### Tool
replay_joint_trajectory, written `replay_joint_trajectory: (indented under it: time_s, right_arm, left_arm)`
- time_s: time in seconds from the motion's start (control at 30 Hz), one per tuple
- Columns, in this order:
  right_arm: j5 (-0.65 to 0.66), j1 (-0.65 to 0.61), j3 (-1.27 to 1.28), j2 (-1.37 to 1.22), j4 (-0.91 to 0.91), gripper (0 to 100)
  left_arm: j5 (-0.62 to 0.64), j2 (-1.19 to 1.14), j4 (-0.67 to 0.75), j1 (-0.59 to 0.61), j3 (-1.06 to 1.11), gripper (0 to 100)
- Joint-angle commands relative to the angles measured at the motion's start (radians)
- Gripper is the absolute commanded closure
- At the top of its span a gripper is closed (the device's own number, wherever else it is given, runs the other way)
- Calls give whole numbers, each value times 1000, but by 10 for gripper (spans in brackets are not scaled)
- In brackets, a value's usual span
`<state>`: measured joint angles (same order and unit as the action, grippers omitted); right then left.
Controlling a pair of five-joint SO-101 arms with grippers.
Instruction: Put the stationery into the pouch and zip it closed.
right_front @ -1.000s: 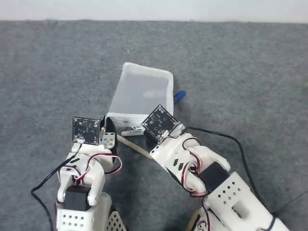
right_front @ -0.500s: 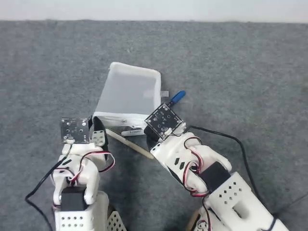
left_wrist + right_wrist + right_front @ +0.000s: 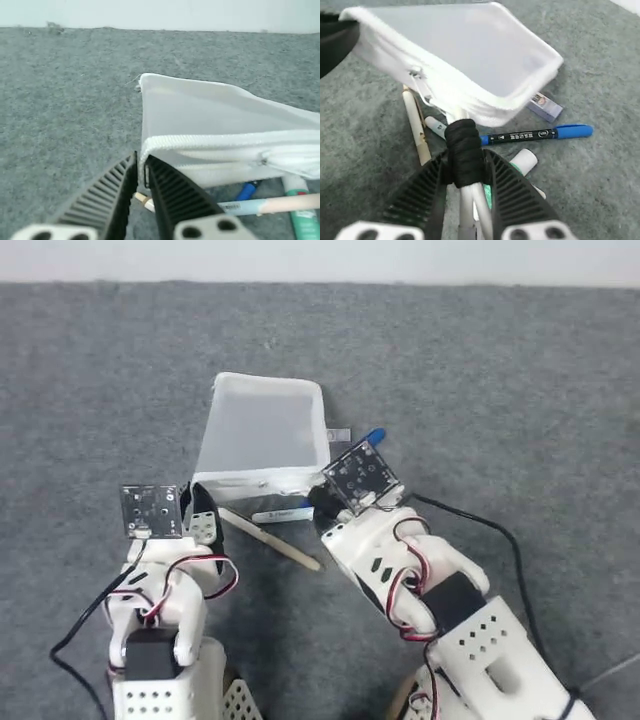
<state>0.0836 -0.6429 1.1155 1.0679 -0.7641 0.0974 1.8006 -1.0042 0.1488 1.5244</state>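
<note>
**Both grippers at the pouch's near corners, stationery lying outside**

High view: The white pouch (image 3: 265, 430) is held with its near side up off the grey desk (image 3: 520, 380), its zipper edge facing the arms. The left gripper (image 3: 203, 502) is sitting at its 7 o'clock corner and the right gripper (image 3: 322, 502) at its 5 o'clock corner. A beige pen (image 3: 275, 538) and a white pen (image 3: 283, 514) are lying at the pouch's 6 o'clock, and a blue marker (image 3: 373, 436) at its 3 o'clock.

Left wrist view: The left gripper is pinching the pouch's corner, jaws pressed nearly together on the fabric. The zipper pull (image 3: 263, 160) is sitting farther along the edge.

Right wrist view: The right gripper is clamping a black-wrapped piece (image 3: 465, 147) at the pouch's corner; whether it belongs to the pouch cannot be told. A green-and-white tube (image 3: 522, 161) and a small box (image 3: 545, 106) are lying near the marker.
</note>
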Motion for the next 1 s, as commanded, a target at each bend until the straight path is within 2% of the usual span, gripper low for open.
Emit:
replay_joint_trajectory:
  time_s: [0.0,0.23,0.8,0.97]
  right_arm:
    - [-28,54,-17,42,12,992]
    - [-46,94,-20,42,21,992]
    - [-84,124,-23,42,25,992]
    - [-118,166,-34,42,24,992]
  left_arm:
    - [11,11,2,34,-70,991]
    - [12,11,11,114,-68,991]
    - [12,11,9,132,-68,991]
    - [12,11,9,132,-68,991]
